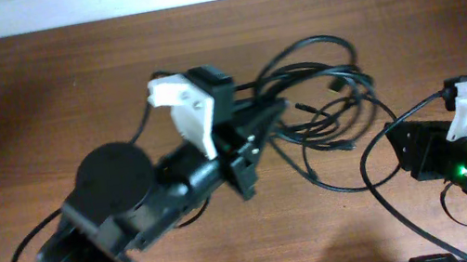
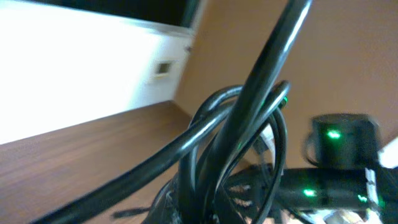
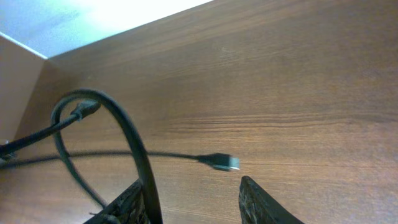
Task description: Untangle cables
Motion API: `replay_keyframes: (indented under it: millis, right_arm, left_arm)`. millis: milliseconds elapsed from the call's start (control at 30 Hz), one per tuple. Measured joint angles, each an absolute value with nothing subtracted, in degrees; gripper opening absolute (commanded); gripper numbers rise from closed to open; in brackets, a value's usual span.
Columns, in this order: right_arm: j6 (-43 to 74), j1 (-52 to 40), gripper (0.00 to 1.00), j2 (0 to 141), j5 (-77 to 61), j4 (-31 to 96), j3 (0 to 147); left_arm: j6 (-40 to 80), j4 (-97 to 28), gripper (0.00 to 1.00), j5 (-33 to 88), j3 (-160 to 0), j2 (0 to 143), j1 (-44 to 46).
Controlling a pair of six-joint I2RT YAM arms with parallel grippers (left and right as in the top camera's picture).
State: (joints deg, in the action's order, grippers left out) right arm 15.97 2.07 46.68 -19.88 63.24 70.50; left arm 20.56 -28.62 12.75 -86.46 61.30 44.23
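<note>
Scanning the brown surface [image 1: 37, 77], we find the left end effector [image 1: 262, 119] pinched tight on the cables [image 1: 325, 88]. Their loops hang in the air toward the right end effector [image 3: 189, 186], whose jaws stand apart, one strand arcing close by. We judge the cords light, limp and slippery, best gripped near a metal-tipped plug [image 3: 222, 162]. No writing is readable.

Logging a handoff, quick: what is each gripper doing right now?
Left gripper: shut on the cables.
Right gripper: open, fingers apart, gripping nothing.
</note>
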Motion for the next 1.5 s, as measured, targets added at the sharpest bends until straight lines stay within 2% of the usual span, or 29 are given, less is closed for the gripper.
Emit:
replay_keyframes:
  millis: [100,233,400,500,700,833,1033,1267,1333,1500]
  right_arm:
    - [18.46,2.07,0.44,46.68,-17.37,63.44,70.50]
    - [20.53,2.07,0.44,46.68,-15.27,63.55,70.50]
    - [21.47,2.07,0.44,46.68,-15.70,63.26,70.50]
    - [16.53,2.11,0.44,46.68,-24.73,59.00,70.50]
    - [8.32,2.11,0.45,46.68,-48.49,50.81,70.46]
    - [7.01,2.11,0.44,46.68,-55.24,50.04,70.43]
    - [6.83,2.11,0.45,46.68,-56.93,49.98,70.43]
    - [6.83,2.11,0.45,46.68,-54.72,49.82,70.43]
    - [6.81,2.11,0.54,46.68,-52.34,49.82,70.43]
    - [6.22,2.11,0.57,46.68,-47.44,49.82,70.43]
  left_arm:
    - [23.64,-34.98,0.00,0.60,-86.46,57.54,44.23]
    - [26.55,-38.26,0.00,-8.16,-86.48,55.99,44.23]
    - [28.77,-40.01,0.00,-11.66,-86.48,55.90,44.23]
    - [29.23,-43.57,0.00,-11.53,-86.48,55.96,44.21]
    - [28.71,-45.69,0.00,-4.58,-86.48,59.99,44.23]
    - [28.10,-45.71,0.00,2.50,-86.48,66.06,44.23]
    - [28.08,-43.40,0.00,10.63,-86.46,72.40,44.23]
    - [28.08,-42.11,0.00,17.32,-86.46,72.82,44.23]
    - [27.92,-42.78,0.00,18.09,-86.46,72.82,44.23]
    - [27.03,-44.23,0.00,19.64,-86.46,72.82,44.23]
